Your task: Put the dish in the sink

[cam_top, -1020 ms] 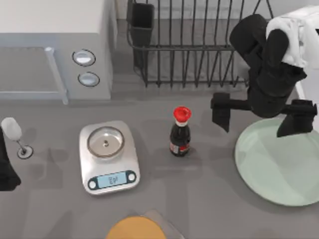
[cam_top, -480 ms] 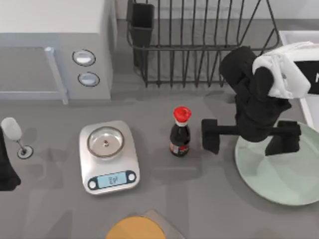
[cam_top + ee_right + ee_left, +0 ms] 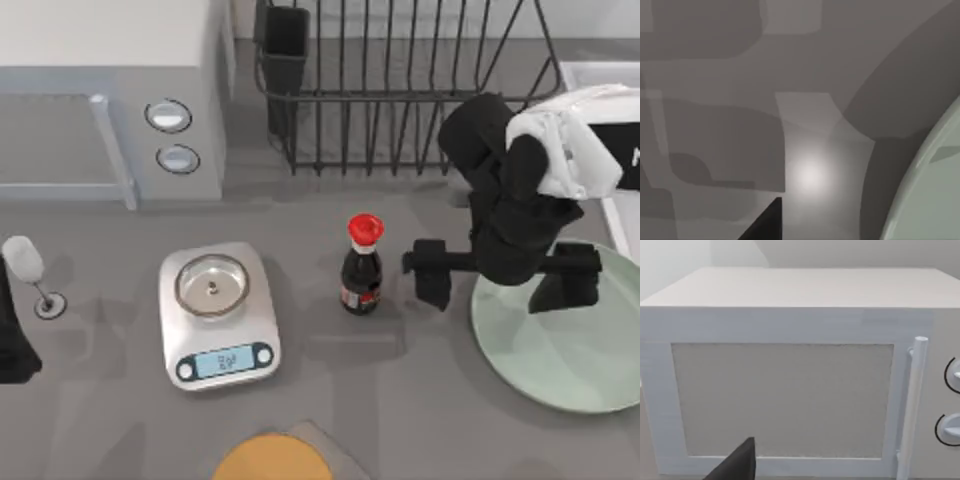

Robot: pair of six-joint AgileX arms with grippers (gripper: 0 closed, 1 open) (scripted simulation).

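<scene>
Right pincer (image 3: 500, 275) spread wide over the dish's (image 3: 570, 350) left rim, holding nothing.
Left pincer (image 3: 12, 345) parked at the tabletop's left edge; the dish lies flat at the right edge, probably stiff, slick, breakable: grip its low rim.

From above, the right arm covered the upper left part of the plate (image 3: 570, 360), and the picture's right edge cut off the plate's far side. The sink (image 3: 585, 72) showed just a strip of pale rim at the top right, the rest behind the arm or out of frame. The yellow disc (image 3: 272, 458) was cut by the bottom edge, the dish rack (image 3: 400, 90) and microwave (image 3: 110, 90) by the top. The scale's (image 3: 218, 315) display was too small to read. The left arm (image 3: 12, 340) was mostly beyond the left edge, a dark fingertip showing. The right wrist camera caught only a slice of plate rim (image 3: 935, 190).
</scene>
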